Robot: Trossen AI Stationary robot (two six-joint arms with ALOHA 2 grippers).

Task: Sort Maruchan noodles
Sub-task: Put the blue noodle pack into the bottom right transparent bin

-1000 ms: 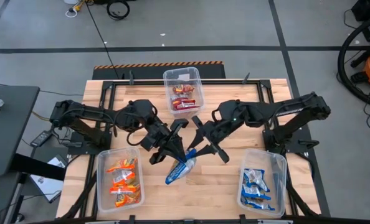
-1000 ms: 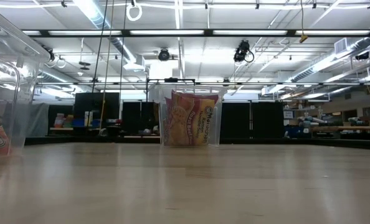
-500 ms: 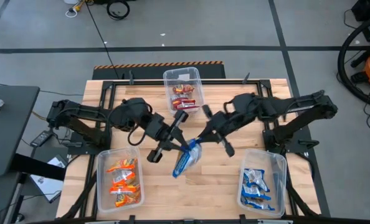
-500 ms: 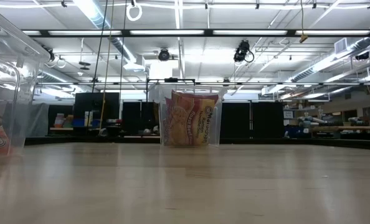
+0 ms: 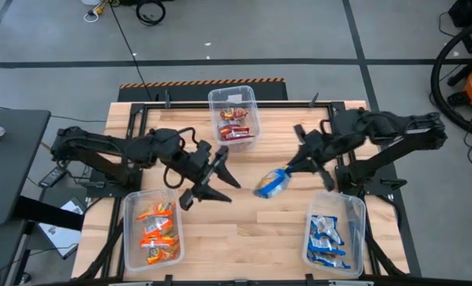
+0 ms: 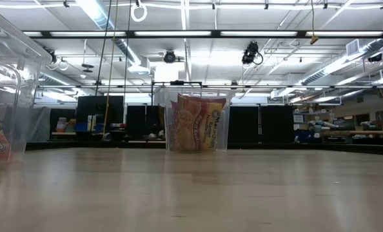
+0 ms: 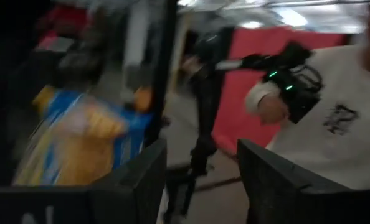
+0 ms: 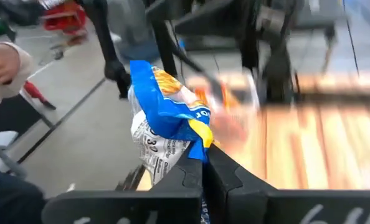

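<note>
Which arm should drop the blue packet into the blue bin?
Right. The right gripper already holds the blue packet, near the blue-packet bin. The left gripper is open, empty and farther off.

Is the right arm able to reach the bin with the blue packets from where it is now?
Probably yes: the right hand holds a blue packet near that bin, nothing between.

Even, bright light from long ceiling strip lamps [image 6: 191, 33] at twelve o'clock in the low view; shadows on the pale wooden slatted table [image 5: 244, 230] are soft. Both wrist views smear with motion blur, dimmest at nine o'clock in the left wrist view.
</note>
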